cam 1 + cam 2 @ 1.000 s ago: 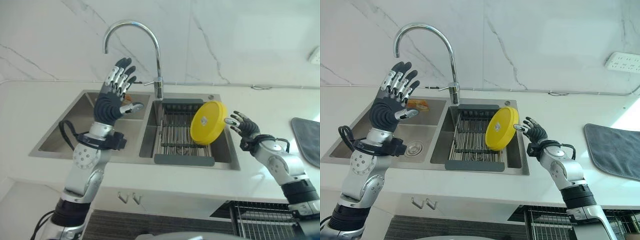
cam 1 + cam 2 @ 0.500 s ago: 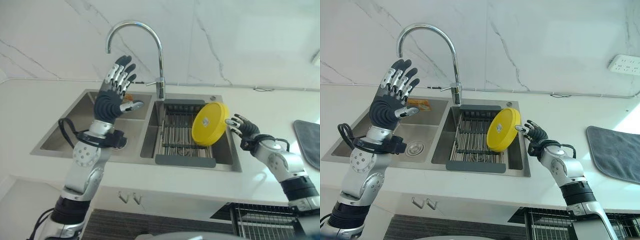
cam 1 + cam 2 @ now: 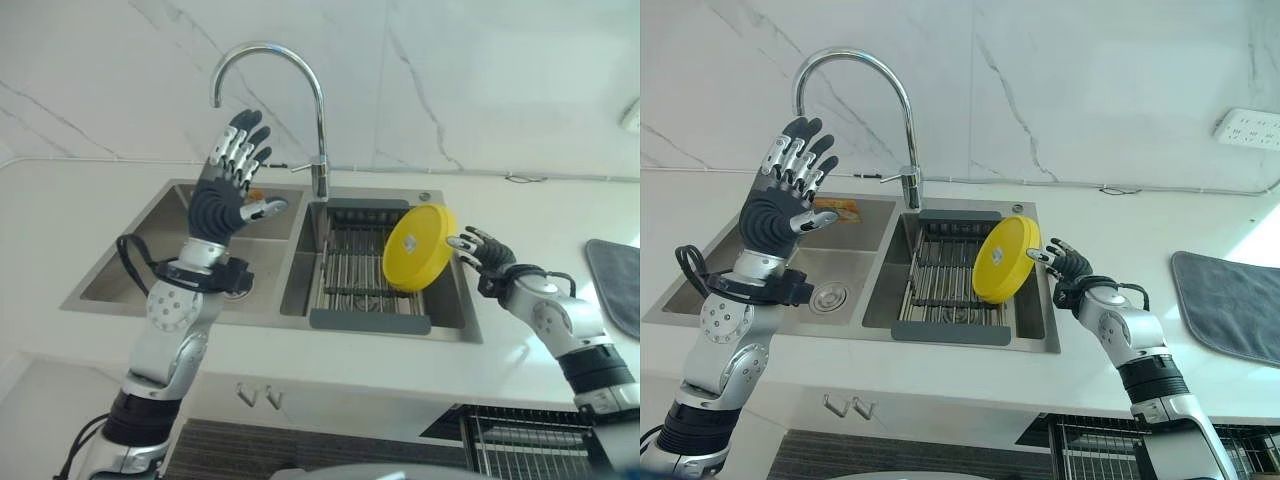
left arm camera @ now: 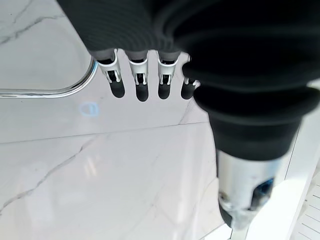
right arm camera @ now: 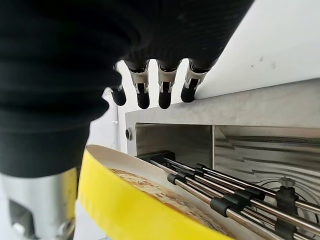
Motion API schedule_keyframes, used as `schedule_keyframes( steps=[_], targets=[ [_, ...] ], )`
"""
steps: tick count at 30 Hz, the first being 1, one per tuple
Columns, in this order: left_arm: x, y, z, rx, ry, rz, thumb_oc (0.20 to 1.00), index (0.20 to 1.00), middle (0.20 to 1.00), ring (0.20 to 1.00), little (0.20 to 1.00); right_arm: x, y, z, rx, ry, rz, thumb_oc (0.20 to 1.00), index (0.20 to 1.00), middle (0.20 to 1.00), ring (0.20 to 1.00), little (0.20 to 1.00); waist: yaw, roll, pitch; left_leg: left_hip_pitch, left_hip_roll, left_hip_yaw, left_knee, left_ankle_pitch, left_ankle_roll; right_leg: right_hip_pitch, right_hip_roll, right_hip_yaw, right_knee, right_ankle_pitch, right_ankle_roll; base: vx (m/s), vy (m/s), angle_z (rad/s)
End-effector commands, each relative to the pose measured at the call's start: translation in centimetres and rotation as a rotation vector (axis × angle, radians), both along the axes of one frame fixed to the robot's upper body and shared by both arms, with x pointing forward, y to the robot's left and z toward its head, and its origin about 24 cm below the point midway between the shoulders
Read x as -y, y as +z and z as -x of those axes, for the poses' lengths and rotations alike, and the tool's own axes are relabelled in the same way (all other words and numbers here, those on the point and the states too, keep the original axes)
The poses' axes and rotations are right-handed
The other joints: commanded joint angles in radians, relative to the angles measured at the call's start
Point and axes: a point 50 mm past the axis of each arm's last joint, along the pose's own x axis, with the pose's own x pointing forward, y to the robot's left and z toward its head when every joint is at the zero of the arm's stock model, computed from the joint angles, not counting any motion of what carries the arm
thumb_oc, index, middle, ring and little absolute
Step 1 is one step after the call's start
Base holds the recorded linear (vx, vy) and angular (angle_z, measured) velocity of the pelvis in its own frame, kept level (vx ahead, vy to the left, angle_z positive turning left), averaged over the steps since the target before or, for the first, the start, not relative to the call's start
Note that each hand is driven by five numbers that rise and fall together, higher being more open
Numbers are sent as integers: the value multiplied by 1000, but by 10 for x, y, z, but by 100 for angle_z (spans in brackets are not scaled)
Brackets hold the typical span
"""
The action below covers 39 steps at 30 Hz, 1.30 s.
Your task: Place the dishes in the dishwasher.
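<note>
Fingers of my right hand [image 3: 1072, 268] were spread and nearly straight, their tips at the right edge of the yellow plate [image 3: 1005, 259]; from the head views I could not tell whether they touched it, and nothing was clamped. In the right wrist view the fingers [image 5: 164, 89] stood in a straight row above the plate's yellow rim [image 5: 130, 207].

Fingers of my left hand [image 3: 232, 188] were apart and straight, thumb out to the side, holding nothing. That hand was raised above the left basin of the sink [image 3: 680, 290], just left of the tap [image 3: 318, 140].

Items noted, placed against the sink:
- Yellow plate: round, tilted on edge, its lower rim down among the bars of the drying rack [image 3: 352, 268] at the right side of the right basin.
- Drying rack: metal bars in a grey frame, sitting inside the right basin.
- Tap: tall chrome arch, rising from the back edge of the sink between the two basins.
- Small orange item [image 3: 832, 207]: in the far corner of the left basin; I could not tell what it was.
- Drain [image 3: 826, 296]: in the floor of the left basin.
- Grey mat [image 3: 1230, 300]: on the white counter, well to the right of the sink.
- Dishwasher rack [image 3: 1110, 450]: wire basket below the counter edge, lower right of the sink.
</note>
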Motion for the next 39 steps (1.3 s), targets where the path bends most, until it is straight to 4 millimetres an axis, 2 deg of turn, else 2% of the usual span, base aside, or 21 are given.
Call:
schedule_keyframes(
  steps=[1,39],
  targets=[
    [3,25,-4,109,-11,-50,1000,1000,1000,1000,1000,-28,36,-22,127,101,-37,1000,1000,1000,1000,1000,31,-47,14,41,-58,22,-1,-113,13,46,-18,-7,2,-111,10,0,0,0],
    [4,25,-4,107,3,-33,1000,1000,1000,1000,1000,-51,52,-21,186,187,11,1000,1000,1000,1000,1000,36,-55,21,48,-65,12,-1,-115,17,56,-17,-7,2,-114,9,0,0,0]
  ],
)
